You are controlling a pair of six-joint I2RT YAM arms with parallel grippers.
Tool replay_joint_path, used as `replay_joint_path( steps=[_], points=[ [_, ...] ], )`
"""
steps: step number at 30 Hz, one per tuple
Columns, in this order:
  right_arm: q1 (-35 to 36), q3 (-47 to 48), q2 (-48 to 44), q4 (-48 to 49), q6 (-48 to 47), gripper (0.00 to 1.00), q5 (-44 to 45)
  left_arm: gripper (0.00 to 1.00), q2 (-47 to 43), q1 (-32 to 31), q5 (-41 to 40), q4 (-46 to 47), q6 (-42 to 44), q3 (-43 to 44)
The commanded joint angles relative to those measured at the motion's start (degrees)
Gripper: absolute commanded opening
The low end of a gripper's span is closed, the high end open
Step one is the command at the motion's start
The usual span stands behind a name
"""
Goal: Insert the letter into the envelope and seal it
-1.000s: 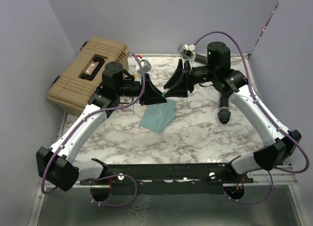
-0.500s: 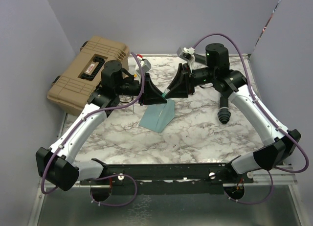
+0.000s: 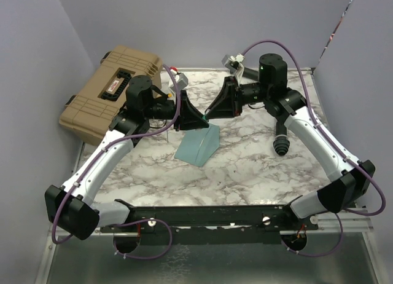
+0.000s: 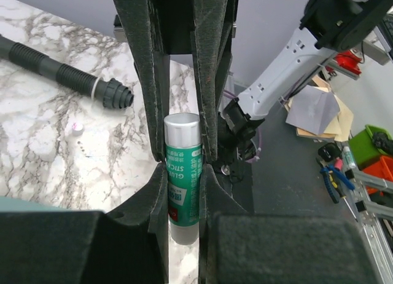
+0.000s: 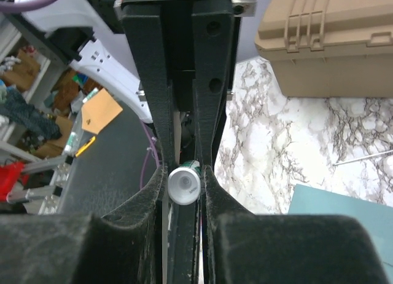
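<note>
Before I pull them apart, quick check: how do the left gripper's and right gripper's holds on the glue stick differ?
The left gripper clamps the glue stick around its green labelled body; the right gripper pinches only its white round end. The left gripper reaches in from the tan case side, the right gripper from the opposite side, so they face each other. Both have fingers pressed against the same stick, which is held off the table.

This is a robotics lab or workshop. Plain partition walls box in a marble-print bench. Right of the left pincer lie pliers, plastic bins and aluminium framing. Beyond the right pincer sits a tan hard case.
</note>
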Motion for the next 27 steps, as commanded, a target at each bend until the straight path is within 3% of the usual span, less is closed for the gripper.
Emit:
replay_joint_path(
  steps=[1,8,11,13,17,23,27],
  points=[
    [0.4,-1.9,-0.2,8.8,10.9,0.0,6.2,0.0,-0.3,0.0,-9.5,-0.2,1.5,-0.3],
    [2.1,-4.6,0.5,6.6,26.6,0.01,44.2,0.0,-0.5,0.0,-34.4,1.0,5.7,-3.5],
    [4.0,-0.2,2.7,-5.5,32.9,0.01,64.2,0.0,-1.0,-0.3,-42.9,4.8,5.3,-6.6],
    [5.3,3.1,4.1,-11.8,34.4,0.01,71.3,0.0,-1.0,-0.4,-45.8,7.2,4.4,-8.0],
    [5.2,0.4,3.5,-5.9,32.4,0.04,62.8,0.0,0.4,-0.4,-42.1,7.7,4.0,-8.2],
    [-2.7,-3.1,1.4,1.6,26.7,0.56,37.5,0.0,3.4,0.3,-25.1,5.6,2.5,-9.0],
    [-5.1,-3.3,0.0,2.1,16.0,0.73,21.9,0.0,4.0,1.0,-16.4,5.6,1.0,-8.3]
  ],
)
